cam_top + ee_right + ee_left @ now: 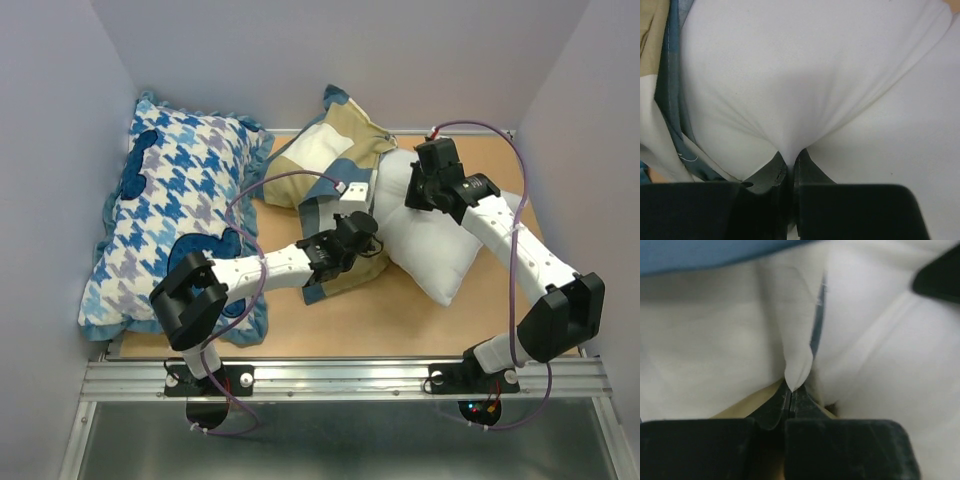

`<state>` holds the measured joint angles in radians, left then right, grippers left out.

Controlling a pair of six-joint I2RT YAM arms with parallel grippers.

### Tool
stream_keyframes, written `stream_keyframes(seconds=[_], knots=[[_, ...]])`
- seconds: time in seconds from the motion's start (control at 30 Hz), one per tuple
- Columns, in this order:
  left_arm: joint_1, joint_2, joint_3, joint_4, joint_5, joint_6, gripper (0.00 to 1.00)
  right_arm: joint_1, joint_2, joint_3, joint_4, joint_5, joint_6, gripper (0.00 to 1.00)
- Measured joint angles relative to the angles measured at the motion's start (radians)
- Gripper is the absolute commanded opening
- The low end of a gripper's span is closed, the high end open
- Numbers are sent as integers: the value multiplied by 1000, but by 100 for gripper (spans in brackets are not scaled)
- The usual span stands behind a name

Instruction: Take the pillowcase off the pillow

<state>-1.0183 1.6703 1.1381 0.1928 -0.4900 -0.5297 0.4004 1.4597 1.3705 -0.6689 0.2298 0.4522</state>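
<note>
Mid-tabletop [400,325], my left claw [791,390] pinches the soft tan, blue and cream pillowcase [340,140], my right claw [788,159] the plump white pillow [430,250]; stripping underway, next I should pull them apart

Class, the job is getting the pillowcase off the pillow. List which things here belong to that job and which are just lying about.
Belongs to the job: pillowcase; pillow; left claw, shut on the pillowcase; right claw, shut on the pillow.
Just lying about: houndstooth cushion.
</note>
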Motion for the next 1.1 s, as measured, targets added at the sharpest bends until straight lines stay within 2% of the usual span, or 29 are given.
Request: stream_keyframes(seconds=[0.13,0.2,0.3,0.4,0.53,0.73,0.77,0.87,0.9,1.0,1.03,1.1], knots=[[68,-15,-21,-108,-98,-68,0,-3,1,59,-58,6,-3,1],[165,-48,-63,-121,-105,-96,0,-15,1,105,-78,-3,-3,1],[381,-105,-112,-127,-96,-145,0,-65,0,183,-108,-67,4,0],[486,-134,-112,-112,-58,-187,0,-135,2,255,-135,-169,19,1],[534,-136,-83,-114,-4,-225,0,-235,23,355,-192,-294,35,1],[521,-136,-75,-113,39,-217,0,-319,30,362,-228,-336,34,3],[512,-137,-76,-113,34,-207,0,-330,32,355,-228,-335,34,17],[448,-141,-76,-131,-11,-138,0,-356,31,317,-208,-333,23,44],[431,-142,-76,-143,-37,-116,0,-366,31,303,-191,-325,18,61],[360,-143,-76,-198,-96,-42,0,-390,5,256,-128,-297,-1,80],[344,-143,-76,-212,-103,-26,0,-376,-3,251,-117,-266,-11,82],[317,-143,-76,-233,-102,-1,0,-272,-19,251,-90,-207,-29,85]])
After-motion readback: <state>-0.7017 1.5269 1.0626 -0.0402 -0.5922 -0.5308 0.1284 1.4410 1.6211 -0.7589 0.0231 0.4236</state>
